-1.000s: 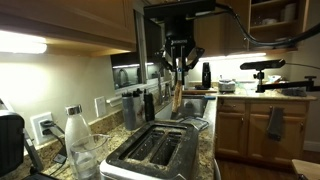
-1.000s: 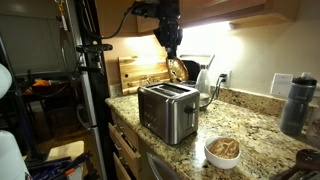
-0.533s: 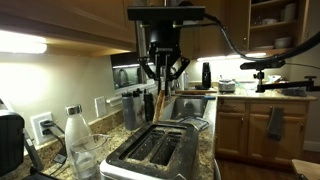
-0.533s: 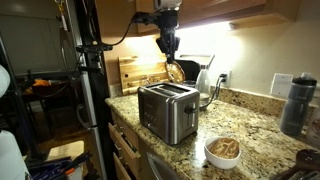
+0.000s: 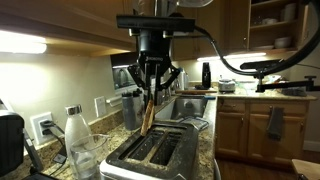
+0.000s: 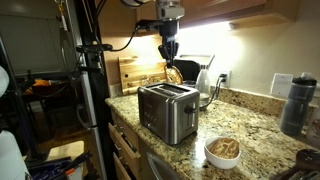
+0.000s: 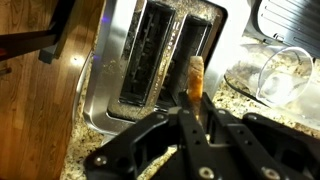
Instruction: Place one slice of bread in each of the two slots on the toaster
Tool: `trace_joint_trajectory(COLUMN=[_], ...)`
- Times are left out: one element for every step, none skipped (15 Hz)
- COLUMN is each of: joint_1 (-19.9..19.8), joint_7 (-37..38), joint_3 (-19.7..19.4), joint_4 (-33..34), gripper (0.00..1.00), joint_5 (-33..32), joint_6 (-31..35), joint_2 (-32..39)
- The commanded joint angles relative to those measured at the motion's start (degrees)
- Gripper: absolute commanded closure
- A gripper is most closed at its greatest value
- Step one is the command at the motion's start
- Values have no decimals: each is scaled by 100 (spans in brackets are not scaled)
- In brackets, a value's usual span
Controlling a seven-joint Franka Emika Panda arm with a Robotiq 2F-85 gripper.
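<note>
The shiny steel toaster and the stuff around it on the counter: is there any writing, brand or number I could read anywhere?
None: no text is legible in any view.
Shiny stainless-steel toaster: no brand or label shows.
Clear glass bottle: no label readable, too dim.
Dark grey bottle: any print too small to tell.
Black gripper holding the tan slice of bread: small white lettering, too small to read.

The speckled granite counter point(image 6: 255, 125) carries the stainless-steel toaster point(image 6: 168, 112) at its front edge, a white bowl point(image 6: 222, 151) near it, and a dark bottle point(image 6: 292, 103) well apart by the wall. In an exterior view a glass bottle point(image 5: 77, 140) stands just beside the toaster.
</note>
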Motion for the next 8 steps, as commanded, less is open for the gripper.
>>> trace_joint_trajectory(joint_1=[73,71,67,65,61,57,50,47], joint_7=[-176,-179,-176,-171,-169,-164,-131,-120], joint_3=[-51,-53,-57,-57,-61,-62,-61,-63], joint_4=[40,49,46,44,43,47,58,67], gripper=[91,91,91,91,91,91,91,91], joint_5=[263,298,326,339,359,369,354,348], joint_6=[76,44,27,17,4,-10,-51,-87], joint_2=[64,75,75,72,65,60,57,55])
